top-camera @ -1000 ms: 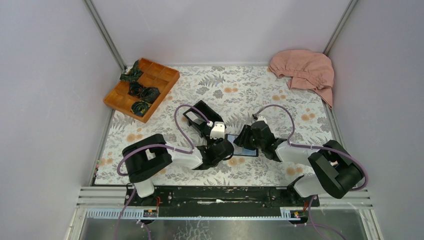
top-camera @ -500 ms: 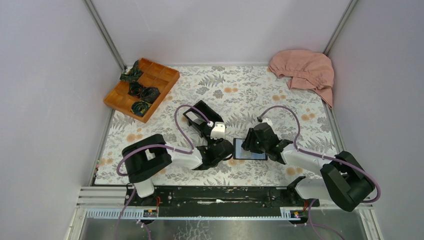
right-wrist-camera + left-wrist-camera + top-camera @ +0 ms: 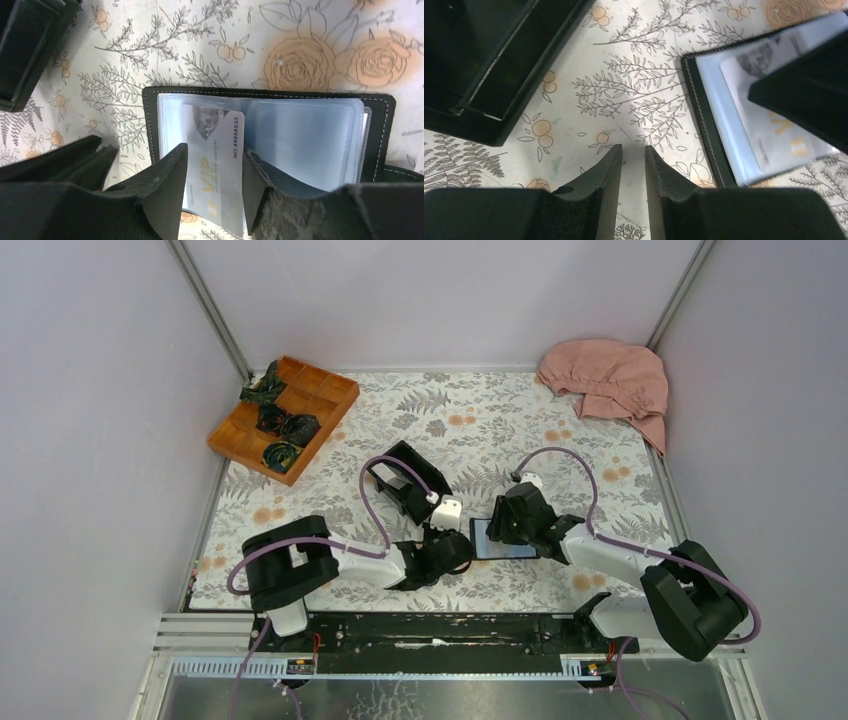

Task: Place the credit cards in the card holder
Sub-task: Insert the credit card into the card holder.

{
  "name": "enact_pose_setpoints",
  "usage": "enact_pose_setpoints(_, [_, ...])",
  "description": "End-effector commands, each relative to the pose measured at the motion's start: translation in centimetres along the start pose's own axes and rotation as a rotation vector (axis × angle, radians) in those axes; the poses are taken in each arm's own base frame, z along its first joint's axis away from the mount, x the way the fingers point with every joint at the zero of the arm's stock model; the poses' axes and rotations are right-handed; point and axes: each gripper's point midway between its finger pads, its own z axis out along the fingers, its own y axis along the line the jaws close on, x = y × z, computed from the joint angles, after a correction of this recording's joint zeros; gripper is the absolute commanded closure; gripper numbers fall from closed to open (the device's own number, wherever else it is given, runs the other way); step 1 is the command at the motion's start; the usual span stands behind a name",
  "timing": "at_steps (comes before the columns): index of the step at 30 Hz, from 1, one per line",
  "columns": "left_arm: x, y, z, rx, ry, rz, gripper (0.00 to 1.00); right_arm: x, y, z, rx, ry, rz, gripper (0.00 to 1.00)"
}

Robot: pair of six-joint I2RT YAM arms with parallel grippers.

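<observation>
The card holder (image 3: pixel 305 130) lies open and flat on the floral table, its blue-grey pockets facing up; it also shows in the overhead view (image 3: pixel 510 540) and the left wrist view (image 3: pixel 711 115). My right gripper (image 3: pixel 215 150) is part open around the long edges of a pale credit card (image 3: pixel 220 125) marked VIP. The card's far end lies on the holder's left pocket; I cannot tell whether it is inside. My left gripper (image 3: pixel 634 148) hovers low over bare table just left of the holder. Its jaws are open by a narrow gap, with nothing between them.
A rigid black open-topped box (image 3: pixel 405 480) stands just behind the left gripper, close to it (image 3: pixel 489 65). An orange wooden compartment tray (image 3: pixel 283 418) with dark bundles sits at the back left. A pink cloth (image 3: pixel 607 380) lies at the back right corner.
The card holder and my right gripper have shifted to the right, the right arm's elbow swinging out. My left gripper has followed to the right, its jaws narrowing slightly.
</observation>
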Motion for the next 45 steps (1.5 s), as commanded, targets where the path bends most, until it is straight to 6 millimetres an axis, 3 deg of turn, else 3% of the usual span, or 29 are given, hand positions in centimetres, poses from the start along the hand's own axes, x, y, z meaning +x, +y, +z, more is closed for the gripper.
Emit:
enact_pose_setpoints(1, [5.1,1.6,-1.3,0.002,0.184,0.129,0.7,-2.8,1.4,0.3,0.004,-0.038,-0.079,0.5])
enact_pose_setpoints(7, [5.0,0.7,-1.4,0.029,0.18,0.11,0.7,-5.2,3.2,-0.3,-0.023,-0.073,-0.102,0.49])
enact_pose_setpoints(16, [5.3,0.3,-0.9,0.027,0.187,0.103,0.7,-6.2,2.4,-1.5,0.043,-0.082,-0.135,0.46])
enact_pose_setpoints(18, [5.3,0.3,-0.8,0.023,0.187,0.104,0.7,-5.9,1.7,-1.6,0.07,-0.077,-0.138,0.5])
enact_pose_setpoints(23, [5.3,0.2,-0.5,0.013,0.185,0.107,0.7,-4.8,0.2,-1.3,0.117,-0.061,-0.144,0.8])
enact_pose_setpoints(26, [5.4,0.2,-0.3,0.007,0.187,0.115,0.7,-4.3,-0.3,-0.9,0.129,-0.051,-0.146,0.92])
enact_pose_setpoints(32, [5.4,0.3,-0.1,-0.005,0.185,0.124,0.69,-3.6,-0.7,-0.2,0.144,-0.027,-0.153,0.98])
enact_pose_setpoints(45, [5.8,0.7,0.0,-0.015,0.19,0.131,0.7,-1.7,-1.2,1.4,0.138,0.029,-0.144,0.99])
